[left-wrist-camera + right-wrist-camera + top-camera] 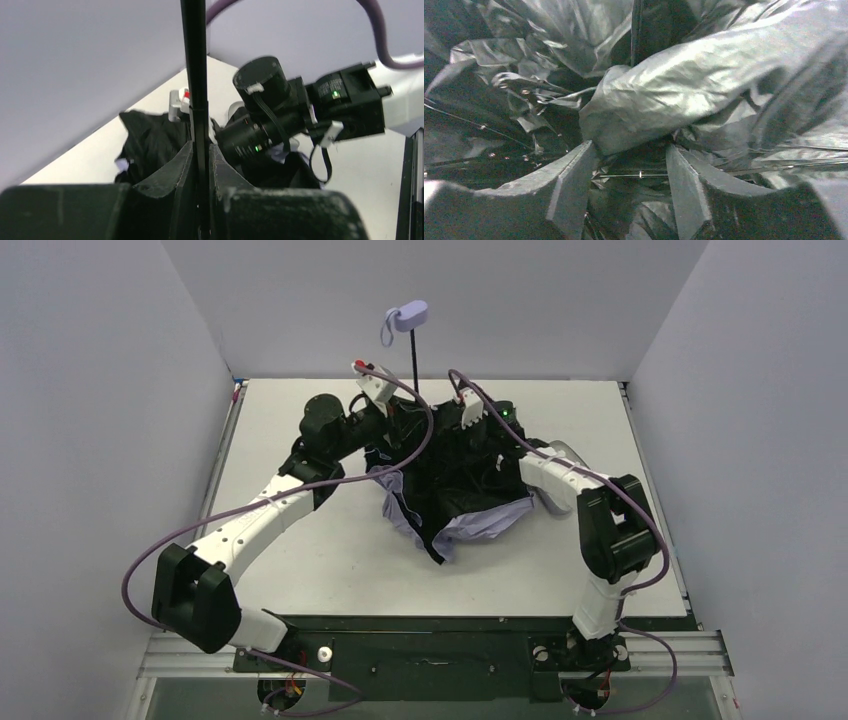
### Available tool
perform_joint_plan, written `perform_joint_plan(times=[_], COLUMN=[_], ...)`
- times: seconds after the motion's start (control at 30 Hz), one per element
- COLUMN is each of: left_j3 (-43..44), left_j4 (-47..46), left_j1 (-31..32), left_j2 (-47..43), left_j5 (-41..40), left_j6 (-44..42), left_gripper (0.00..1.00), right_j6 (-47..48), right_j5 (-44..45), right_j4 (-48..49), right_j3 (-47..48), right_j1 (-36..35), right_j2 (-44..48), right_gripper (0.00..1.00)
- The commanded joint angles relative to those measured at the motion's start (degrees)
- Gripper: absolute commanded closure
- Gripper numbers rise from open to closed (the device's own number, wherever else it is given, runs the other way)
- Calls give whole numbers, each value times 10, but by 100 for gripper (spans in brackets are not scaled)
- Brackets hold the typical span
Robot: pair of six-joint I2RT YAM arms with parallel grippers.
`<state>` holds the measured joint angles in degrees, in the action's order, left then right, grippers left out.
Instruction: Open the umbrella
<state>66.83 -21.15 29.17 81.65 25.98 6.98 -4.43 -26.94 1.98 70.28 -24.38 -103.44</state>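
Crumpled umbrella (455,480) in the middle of the counter (300,570), one arm anchoring its shaft (414,360), the other sunk in the canopy (684,85).

The umbrella sits black lining up with its lavender edges spilling forward and the handle (408,316) topping the upright shaft. The left arm (260,510) reaches across, its left tool (202,150) clenched on the shaft, likely to steady it. The right arm (560,480) bends down. Its right tool (630,150) is spread among the folds, grasping nothing I can see, and is probably placed to push outward.
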Motion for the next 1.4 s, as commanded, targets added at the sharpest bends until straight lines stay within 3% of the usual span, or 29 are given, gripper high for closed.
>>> perform_joint_plan(times=[0.0, 0.2, 0.33, 0.53, 0.67, 0.9, 1.1, 1.2, 1.27, 1.37], left_j3=[-28, -72, -76, -43, -7, 22, 34, 41, 48, 62], left_j4=[-38, -19, -19, -36, -37, -27, -17, -7, 9, 43], left_j1=[1, 2, 2, 2, 0, -1, -1, -1, -1, -1], left_j2=[-68, -88, -81, -39, -16, -3, 2, 4, 4, 4], left_j5=[28, 32, 24, 11, 17, 24, 25, 26, 24, 2], left_j6=[-51, -124, -136, -111, -98, -82, -75, -73, -74, -74], left_gripper=[100, 100, 100, 100, 100, 100, 100, 100, 100, 99], right_j6=[81, 99, 118, 88, 29, -94, -100, -90, -83, -81], right_j5=[67, 59, -1, -166, -206, -192, -161, -150, -137, -113], right_j4=[-63, -93, -113, -42, 57, 208, 251, 252, 250, 252], right_j3=[35, 82, 85, 27, -13, -40, -17, -12, -11, -13], right_j1=[47, 63, 70, 89, 72, 14, -28, -37, -42, -43], right_j2=[-33, -44, -12, 89, 143, 160, 123, 106, 96, 88], right_gripper=[45, 37, 35, 32, 31, 31, 32, 38, 53, 84])
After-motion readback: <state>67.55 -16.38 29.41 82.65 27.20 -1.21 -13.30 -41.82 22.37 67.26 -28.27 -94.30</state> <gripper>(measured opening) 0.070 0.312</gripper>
